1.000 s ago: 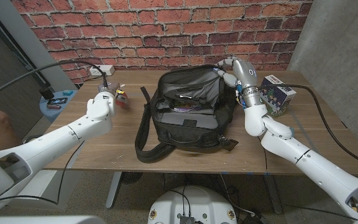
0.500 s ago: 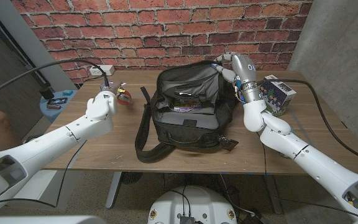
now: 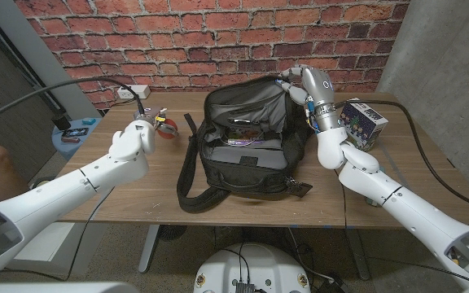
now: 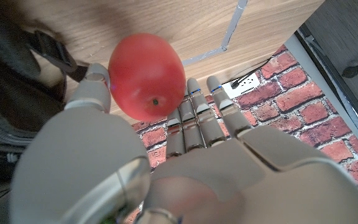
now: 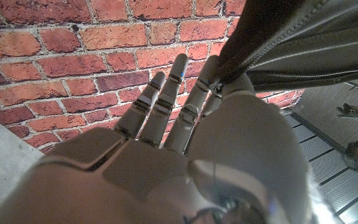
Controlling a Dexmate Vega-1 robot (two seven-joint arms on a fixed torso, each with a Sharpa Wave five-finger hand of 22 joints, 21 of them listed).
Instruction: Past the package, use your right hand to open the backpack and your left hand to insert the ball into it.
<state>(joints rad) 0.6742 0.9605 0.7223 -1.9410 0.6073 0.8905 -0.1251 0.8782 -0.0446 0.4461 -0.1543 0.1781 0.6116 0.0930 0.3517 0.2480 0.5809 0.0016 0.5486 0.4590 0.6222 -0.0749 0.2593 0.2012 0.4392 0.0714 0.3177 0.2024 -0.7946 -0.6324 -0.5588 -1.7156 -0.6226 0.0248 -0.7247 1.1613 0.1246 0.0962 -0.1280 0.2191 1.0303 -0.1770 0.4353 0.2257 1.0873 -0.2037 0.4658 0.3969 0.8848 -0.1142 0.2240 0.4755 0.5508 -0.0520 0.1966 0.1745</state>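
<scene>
The black backpack (image 3: 243, 150) stands open in the middle of the wooden table (image 3: 129, 191). My right hand (image 3: 304, 84) pinches its back right rim and holds it up; in the right wrist view the black flap (image 5: 291, 43) runs from between the fingers (image 5: 166, 99) of that hand (image 5: 185, 155). A red ball (image 3: 164, 128) is gripped by my left hand (image 3: 130, 140) just above the table, left of the backpack. In the left wrist view the ball (image 4: 146, 76) sits between thumb and fingers (image 4: 197, 118), with the backpack (image 4: 11, 93) beside it. The printed package (image 3: 363, 122) stands right of my right forearm.
A white power strip (image 3: 133, 91) lies at the table's back left with a cable running off it. A blue round stand (image 3: 73, 134) with small items is beside the table's left edge. A shoulder strap (image 3: 187, 175) trails from the backpack toward the front. A brick wall stands behind.
My right hand has pulled the backpack's rim higher and further back, widening the opening. My left hand has lifted the ball slightly and moved it a little toward the backpack.
</scene>
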